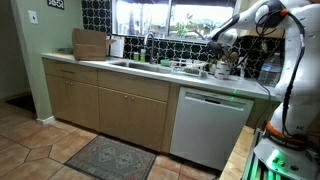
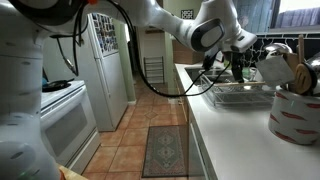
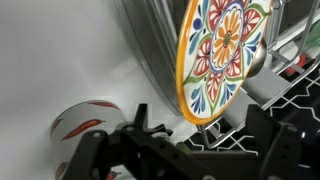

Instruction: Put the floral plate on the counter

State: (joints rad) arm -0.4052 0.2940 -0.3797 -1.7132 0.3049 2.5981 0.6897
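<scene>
In the wrist view the floral plate (image 3: 222,55) stands on edge in a wire dish rack (image 3: 240,135). It has a yellow rim and a bright pattern of red, blue and green petals. My gripper (image 3: 200,130) is open, with its dark fingers on either side just below the plate's lower edge and not touching it. In both exterior views the gripper (image 1: 216,45) (image 2: 240,58) hovers over the rack (image 1: 205,70) (image 2: 240,95) on the pale counter (image 1: 100,63) (image 2: 215,125). I cannot make out the plate in either exterior view.
A small rounded metal utensil shows behind the plate. A red-and-white patterned utensil crock (image 3: 85,120) (image 2: 295,115) sits on the counter beside the rack. A sink (image 1: 130,64) and a cardboard box (image 1: 90,43) lie further along the counter.
</scene>
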